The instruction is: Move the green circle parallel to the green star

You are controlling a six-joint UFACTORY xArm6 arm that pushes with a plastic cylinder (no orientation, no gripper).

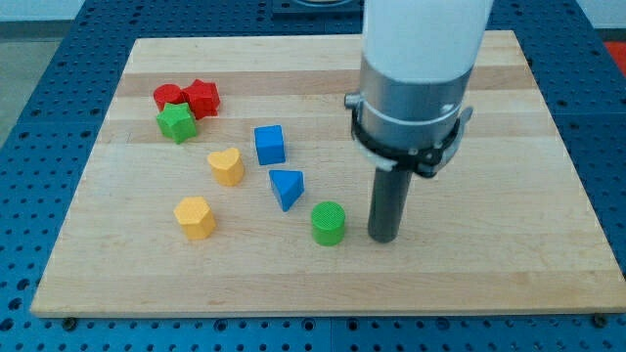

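The green circle (328, 223) is a short round block low on the board, near the middle. My tip (382, 238) rests on the board just to its right, a small gap apart. The green star (177, 122) sits at the upper left, touching two red blocks (189, 98) above it.
A blue cube (269, 145) and a blue triangle (287, 188) lie up and left of the green circle. A yellow heart (226, 166) and a yellow block (194, 217) lie further left. The wooden board (509, 274) ends close below the circle.
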